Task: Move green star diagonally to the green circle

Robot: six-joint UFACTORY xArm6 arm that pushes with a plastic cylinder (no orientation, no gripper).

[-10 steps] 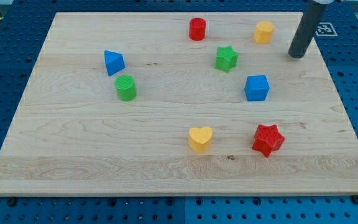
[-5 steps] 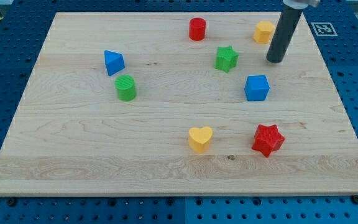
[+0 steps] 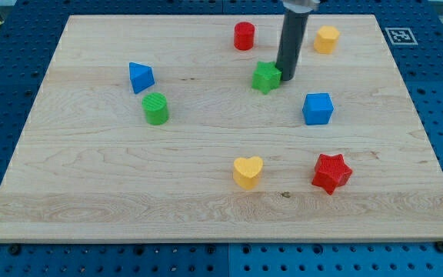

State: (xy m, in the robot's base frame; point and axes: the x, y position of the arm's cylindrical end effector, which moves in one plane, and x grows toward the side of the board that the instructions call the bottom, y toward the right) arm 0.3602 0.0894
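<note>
The green star (image 3: 265,78) lies in the upper middle of the wooden board (image 3: 91,192). My tip (image 3: 287,76) touches the star's right side. The green circle, a short cylinder (image 3: 156,108), stands to the view's left and a little lower than the star. A stretch of bare board lies between the two.
A blue triangle (image 3: 141,77) sits just up-left of the green circle. A red cylinder (image 3: 244,36) and a yellow hexagon (image 3: 327,38) sit near the top edge. A blue cube (image 3: 318,108), a yellow heart (image 3: 248,171) and a red star (image 3: 331,172) lie lower right.
My tip has swept left from the board's upper right to the green star's right side. The star has slid a little to the left and down.
</note>
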